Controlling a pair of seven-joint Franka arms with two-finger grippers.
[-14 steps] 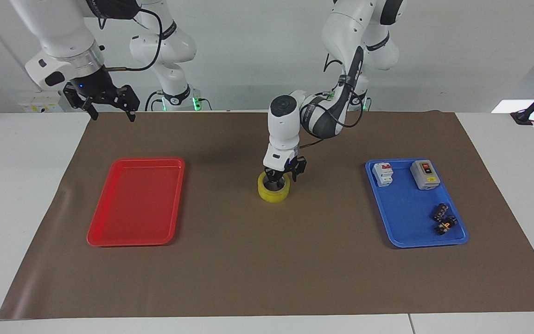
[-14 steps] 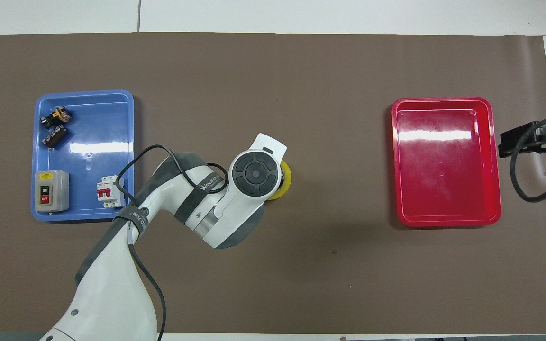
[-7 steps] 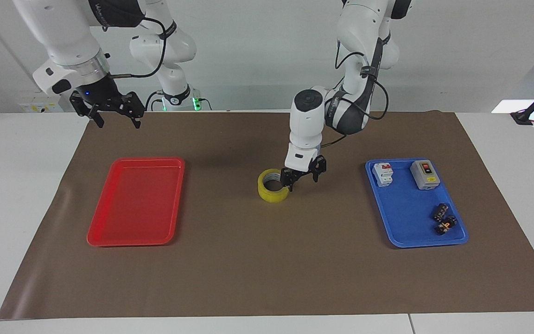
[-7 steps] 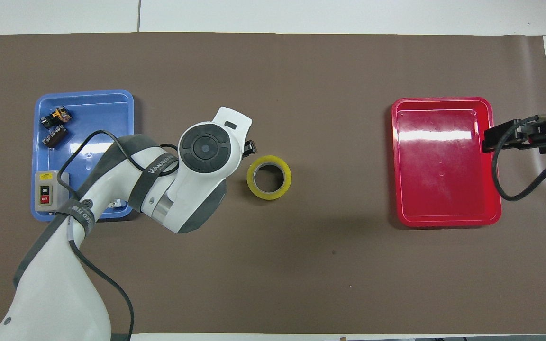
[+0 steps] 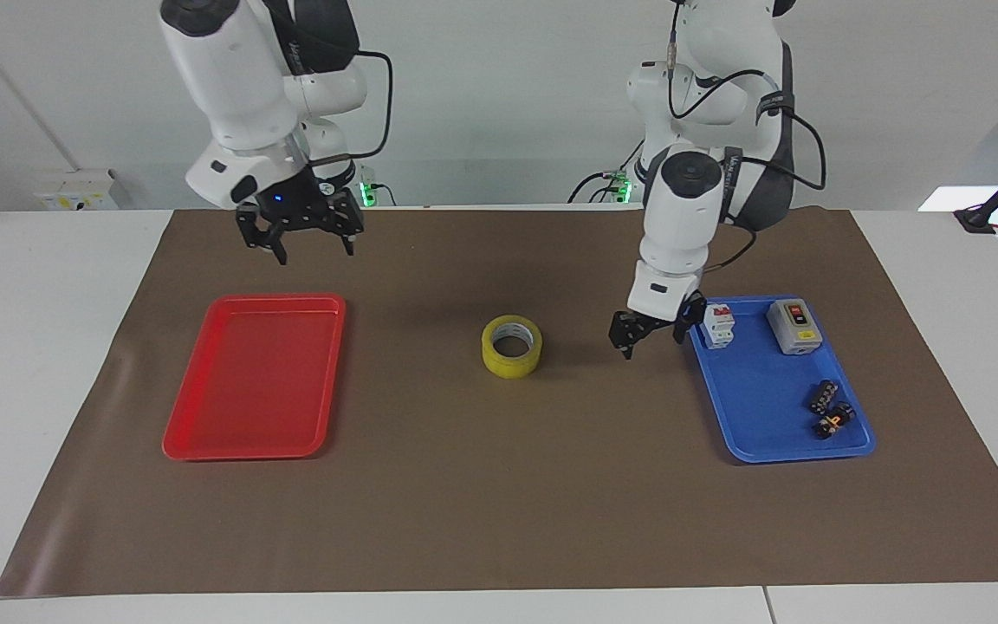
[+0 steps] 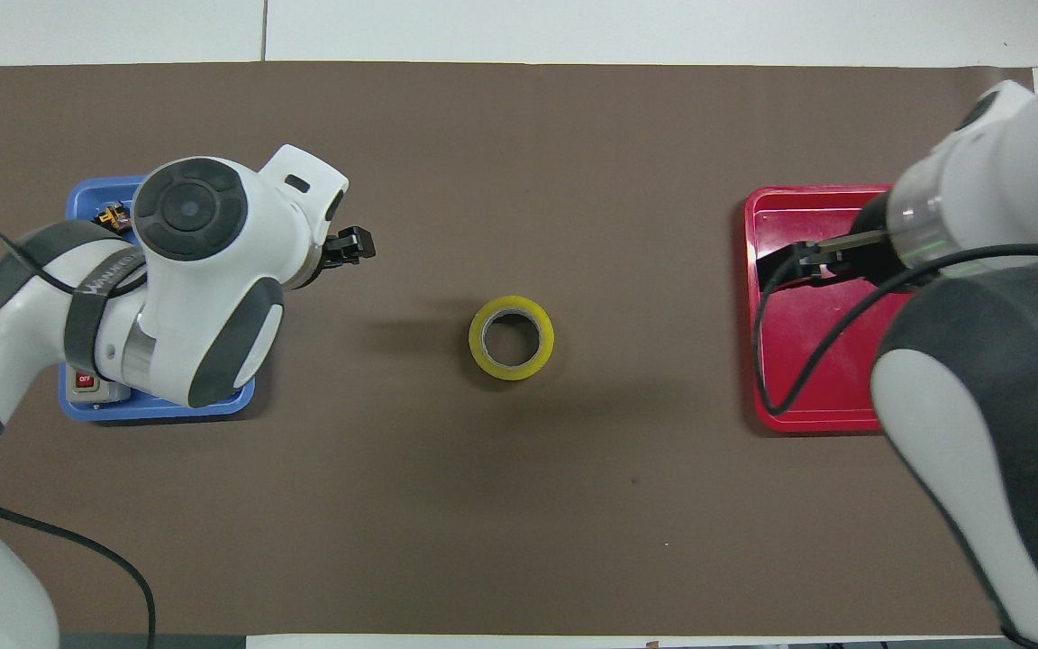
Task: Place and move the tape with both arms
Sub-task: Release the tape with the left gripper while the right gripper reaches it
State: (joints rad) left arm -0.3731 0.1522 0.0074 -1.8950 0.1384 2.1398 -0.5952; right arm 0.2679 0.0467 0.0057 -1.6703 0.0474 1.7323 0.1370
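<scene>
The tape [image 5: 512,346] [image 6: 511,337], a yellow roll with a pale core, lies flat on the brown mat midway between the two trays, and nothing touches it. My left gripper [image 5: 651,335] [image 6: 352,247] hangs open and empty well above the mat, between the tape and the blue tray [image 5: 759,433]. My right gripper [image 5: 314,251] [image 6: 794,266] is raised, open and empty, over the edge of the red tray [image 5: 248,390] [image 6: 834,397] that lies nearer to the tape.
The blue tray [image 6: 168,410] holds a white breaker [image 5: 718,325], a grey switch box [image 5: 793,327] and small dark parts [image 5: 828,409]. The red tray has nothing in it. A brown mat [image 5: 499,503] covers the table's middle.
My left gripper opened and let go of the tape, then rose and drew back toward the blue tray. My right arm swung in from the table's end toward the red tray.
</scene>
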